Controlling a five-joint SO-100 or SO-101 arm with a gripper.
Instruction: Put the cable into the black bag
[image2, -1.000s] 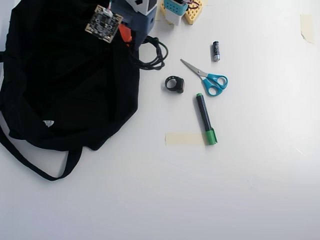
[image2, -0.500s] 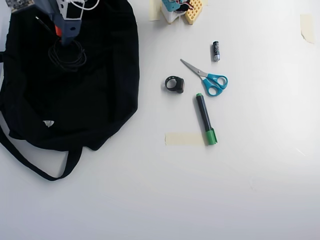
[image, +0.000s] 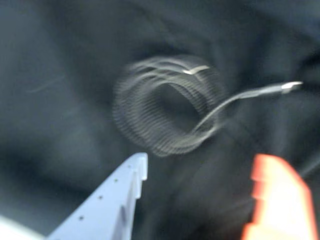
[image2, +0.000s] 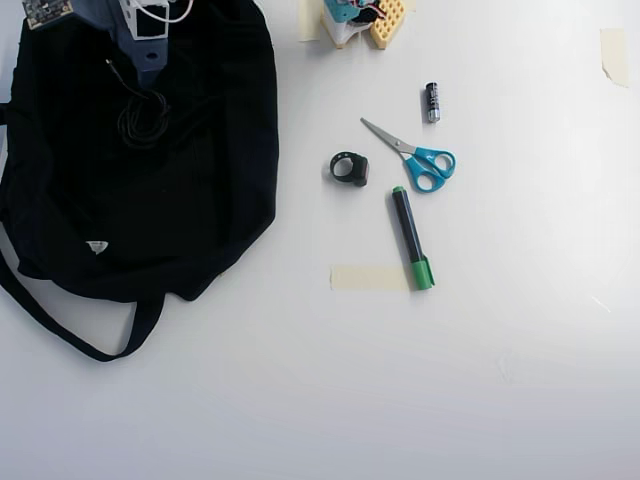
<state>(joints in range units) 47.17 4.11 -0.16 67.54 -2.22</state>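
**A:** Wrist view?

**B:** I saw the cable (image: 167, 107) coiled on the bag (image: 60, 75), plug tail pointing right. Blurred. Gripper (image: 200, 172) had its jaws spread, nothing between them, just short of the coil.

**A:** Overhead view?

**B:** I saw the cable (image2: 143, 117) on the bag (image2: 200, 190), upper part, right below the arm. Scissors (image2: 420, 157), marker (image2: 410, 236), ring (image2: 349, 168) and battery (image2: 432, 101) lay on the table (image2: 400, 400), apart from the bag.
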